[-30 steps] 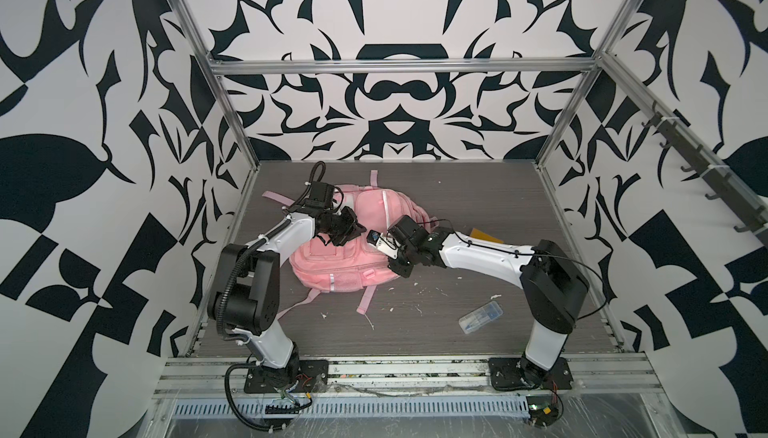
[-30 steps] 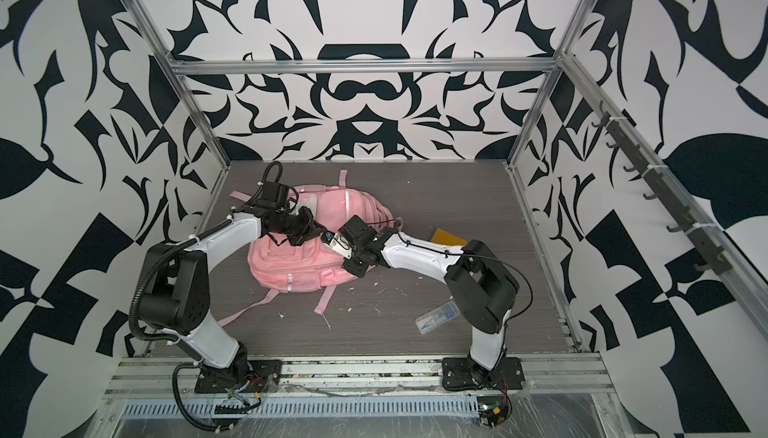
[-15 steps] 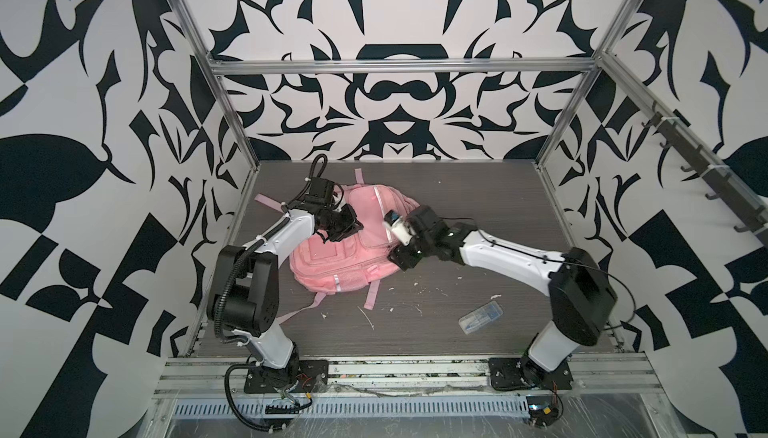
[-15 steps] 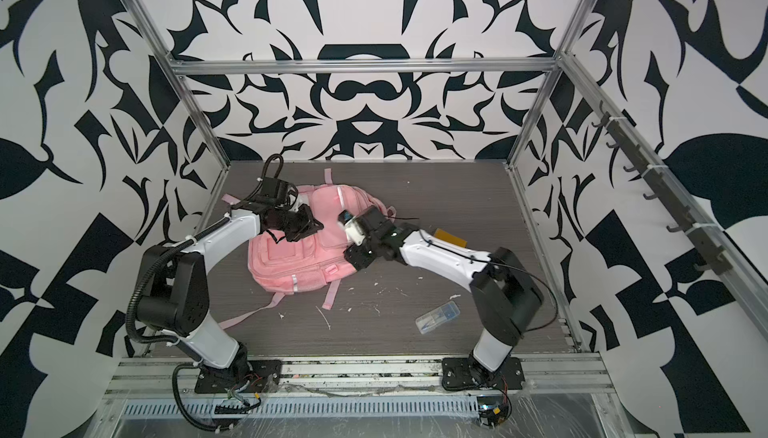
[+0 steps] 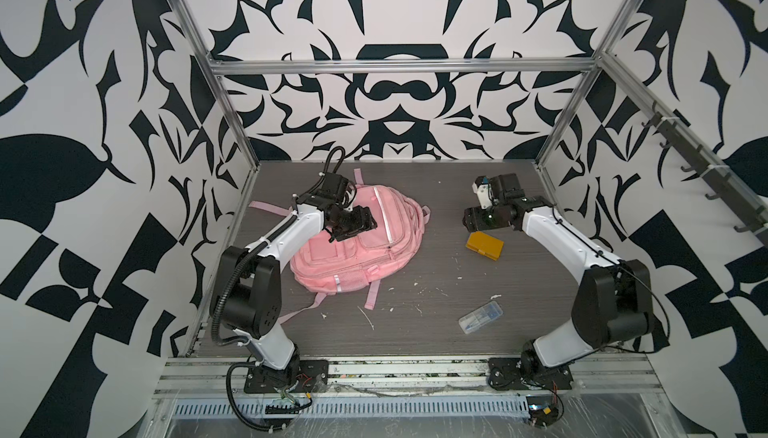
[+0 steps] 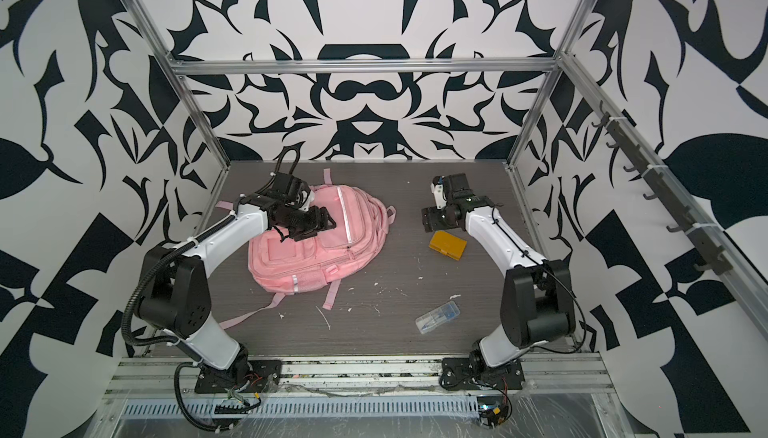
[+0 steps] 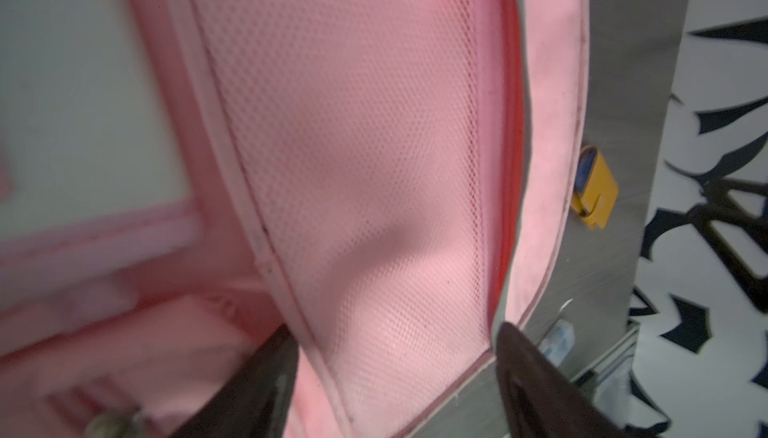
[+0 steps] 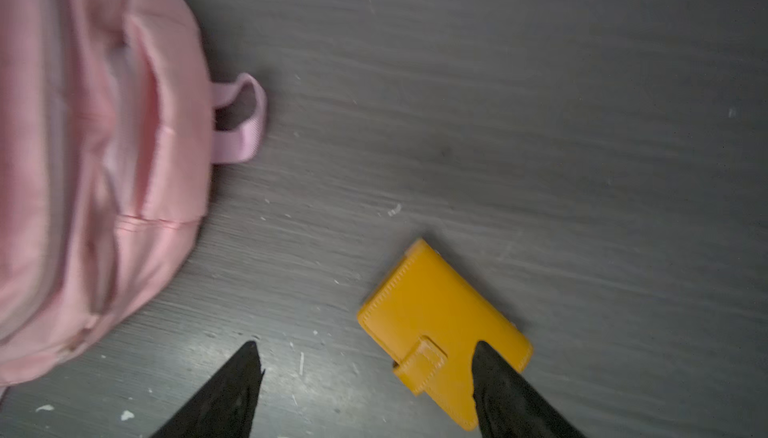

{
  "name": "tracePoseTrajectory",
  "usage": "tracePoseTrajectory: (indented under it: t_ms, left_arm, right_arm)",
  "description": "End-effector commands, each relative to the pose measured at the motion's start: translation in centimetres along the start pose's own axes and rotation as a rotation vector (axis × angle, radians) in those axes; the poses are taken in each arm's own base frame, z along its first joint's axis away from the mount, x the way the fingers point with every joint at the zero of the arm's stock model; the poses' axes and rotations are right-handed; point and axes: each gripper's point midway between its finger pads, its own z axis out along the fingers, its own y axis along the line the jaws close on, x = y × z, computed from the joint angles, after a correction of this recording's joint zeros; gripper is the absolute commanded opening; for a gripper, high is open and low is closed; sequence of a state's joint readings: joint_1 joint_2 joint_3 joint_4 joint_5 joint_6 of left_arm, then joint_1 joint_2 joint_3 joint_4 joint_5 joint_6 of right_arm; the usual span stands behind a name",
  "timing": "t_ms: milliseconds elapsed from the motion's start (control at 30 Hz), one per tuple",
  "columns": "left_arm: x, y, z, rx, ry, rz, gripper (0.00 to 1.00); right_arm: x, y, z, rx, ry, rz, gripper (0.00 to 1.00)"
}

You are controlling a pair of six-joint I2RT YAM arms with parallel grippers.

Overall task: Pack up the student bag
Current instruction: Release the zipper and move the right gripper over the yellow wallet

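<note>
The student bag (image 5: 365, 249) (image 6: 320, 253) is a pink backpack lying flat on the left half of the dark table. My left gripper (image 5: 359, 224) (image 6: 318, 222) hovers over its upper middle, open. In the left wrist view the left gripper (image 7: 395, 357) has its dark fingers (image 7: 257, 378) spread wide over the bag's mesh side panel (image 7: 353, 145), gripping nothing. My right gripper (image 5: 476, 222) (image 6: 432, 220) is at the back right, away from the bag. In the right wrist view this gripper (image 8: 365, 357) is open, just beside a yellow wallet (image 8: 440, 324), with the bag (image 8: 95, 166) off to one side.
The yellow wallet (image 5: 485, 245) (image 6: 448, 245) lies flat right of the bag. A small clear plastic case (image 5: 481, 316) (image 6: 437, 316) lies nearer the front right. Pink straps (image 5: 372, 294) trail from the bag toward the front. White crumbs dot the table. Patterned walls enclose three sides.
My right gripper let go at the bag's right edge, opened and swung right and back to the yellow wallet. My left gripper opened over the bag. The bag settled flat.
</note>
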State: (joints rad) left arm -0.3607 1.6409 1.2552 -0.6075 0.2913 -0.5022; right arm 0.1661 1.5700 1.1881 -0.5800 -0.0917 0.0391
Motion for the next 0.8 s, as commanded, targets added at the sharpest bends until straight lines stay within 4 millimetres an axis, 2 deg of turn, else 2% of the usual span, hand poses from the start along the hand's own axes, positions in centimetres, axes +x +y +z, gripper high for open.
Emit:
tracePoseTrajectory:
  t_ms: [0,133,233,300,433,633,767]
  left_arm:
    - [1.0,0.9,-3.4,-0.105,-0.026,0.079,0.89]
    - [2.0,-0.5,-5.2,-0.145,-0.034,0.180,0.92]
    - [2.6,-3.0,-4.7,-0.077,0.003,0.204,0.93]
    - [2.8,-4.8,-3.9,0.010,0.038,0.172,0.92]
    - [1.4,-7.4,-2.3,0.102,0.047,0.144,0.91]
    - [-1.3,-8.3,1.3,0.115,0.065,0.088,0.86]
    - [-1.7,-8.2,3.9,0.117,0.106,0.045,0.69]
  right_arm:
    - [1.5,-1.5,-0.4,0.015,0.072,0.099,0.81]
    - [2.5,-3.1,0.7,0.024,0.116,0.175,0.81]
    - [2.8,-4.6,1.5,0.059,0.146,0.187,0.81]
    - [2.8,-5.8,2.2,0.074,0.161,0.195,0.80]
    - [2.7,-6.5,3.6,0.038,0.206,0.179,0.80]
    - [3.3,-7.0,5.1,0.027,0.269,0.160,0.78]
    - [4.4,-6.3,6.1,-0.016,0.299,0.201,0.74]
